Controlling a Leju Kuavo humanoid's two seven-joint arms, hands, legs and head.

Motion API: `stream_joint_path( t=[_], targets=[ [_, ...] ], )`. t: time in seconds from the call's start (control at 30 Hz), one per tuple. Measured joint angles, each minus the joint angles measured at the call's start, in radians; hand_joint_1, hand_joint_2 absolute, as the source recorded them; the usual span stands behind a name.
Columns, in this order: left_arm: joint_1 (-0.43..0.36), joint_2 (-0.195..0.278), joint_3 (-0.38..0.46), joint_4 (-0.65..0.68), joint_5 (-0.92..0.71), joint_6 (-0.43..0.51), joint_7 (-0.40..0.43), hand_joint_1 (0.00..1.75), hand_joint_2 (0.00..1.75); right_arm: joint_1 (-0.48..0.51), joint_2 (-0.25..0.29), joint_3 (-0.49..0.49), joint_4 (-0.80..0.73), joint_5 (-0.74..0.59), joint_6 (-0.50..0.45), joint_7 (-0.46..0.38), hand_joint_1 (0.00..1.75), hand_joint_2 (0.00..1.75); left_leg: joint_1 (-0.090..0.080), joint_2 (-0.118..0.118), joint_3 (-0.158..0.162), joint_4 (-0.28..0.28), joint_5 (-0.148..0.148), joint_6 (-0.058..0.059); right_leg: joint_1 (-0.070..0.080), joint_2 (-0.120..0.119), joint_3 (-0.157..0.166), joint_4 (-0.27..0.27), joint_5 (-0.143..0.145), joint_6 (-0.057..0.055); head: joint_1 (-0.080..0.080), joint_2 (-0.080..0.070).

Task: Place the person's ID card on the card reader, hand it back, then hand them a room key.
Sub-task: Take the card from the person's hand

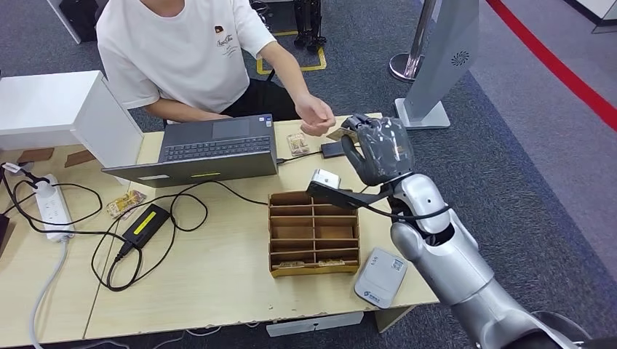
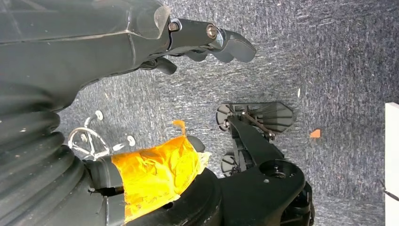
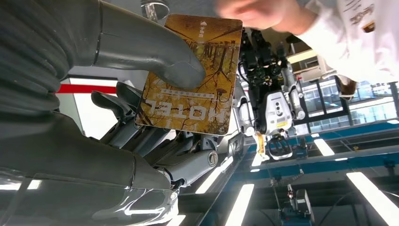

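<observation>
- Right hand (image 1: 380, 147) raised past the desk's far right corner, thumb (image 3: 155, 52) pressing a hotel room key card (image 3: 194, 75) against the fingers.
- Person's hand (image 1: 314, 115) just beside the card's edge, blurred in the right wrist view; contact unclear.
- Left hand (image 2: 188, 42) hangs over carpet, fingers loosely curled, holding nothing.
- Card reader (image 1: 380, 277) sits at the desk's near right corner, beside the cardboard divider tray (image 1: 313, 233).

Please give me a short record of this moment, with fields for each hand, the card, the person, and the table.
right hand: raised over the table's far edge, holds the hotel key card under its thumb
left hand: hangs above grey carpet, holds nothing
person's hand: close to the right hand, not touching the card
table: laptop, cardboard organiser, card reader
</observation>
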Motion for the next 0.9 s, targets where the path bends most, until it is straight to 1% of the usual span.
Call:
stream_joint_path(
  t=[0.17,0.23,0.37,0.5,0.7,0.9],
  targets=[
    [0.002,-0.001,0.001,0.000,0.012,0.007,0.006,0.00,1.75,0.072,-0.017,-0.001,-0.045,0.001,-0.038,-0.028,1.75,1.75,0.000,0.000,0.000,0.000,0.000,0.000,0.000,0.000,0.000,0.000,0.000,0.000,0.000,0.000],
    [0.003,-0.001,0.003,0.000,0.014,0.013,0.011,0.00,1.75,0.112,-0.031,-0.007,-0.072,0.014,-0.073,-0.044,1.75,1.75,0.000,0.000,0.000,0.000,0.000,0.000,0.000,0.000,0.000,-0.001,0.000,0.000,0.000,0.000],
    [0.008,-0.001,0.017,0.000,0.015,0.024,0.012,0.00,1.75,0.234,-0.068,-0.037,-0.156,0.044,-0.171,-0.091,1.75,1.75,0.000,-0.002,-0.001,0.000,-0.001,0.000,0.000,-0.002,0.000,-0.001,0.000,0.000,0.000,0.000],
    [0.011,-0.001,0.039,0.000,0.015,0.030,0.012,0.00,1.75,0.352,-0.101,-0.071,-0.238,0.066,-0.227,-0.127,1.75,1.75,0.000,-0.002,-0.001,0.000,-0.001,0.000,0.000,-0.002,0.000,-0.001,-0.001,0.000,0.000,0.000],
    [0.013,-0.001,0.066,0.000,0.015,0.037,0.017,0.00,1.75,0.476,-0.134,-0.117,-0.309,0.158,-0.313,-0.136,1.75,1.75,0.000,-0.001,-0.001,0.000,-0.001,0.000,0.000,-0.002,0.000,-0.001,-0.001,0.000,0.000,0.000],
    [0.015,-0.001,0.085,0.000,0.015,0.051,0.030,0.00,1.75,0.587,-0.147,-0.152,-0.337,0.184,-0.366,-0.141,1.75,1.75,0.000,-0.001,-0.001,0.000,-0.001,0.000,0.000,-0.001,0.000,-0.001,-0.001,0.000,0.000,0.000]
  ],
)
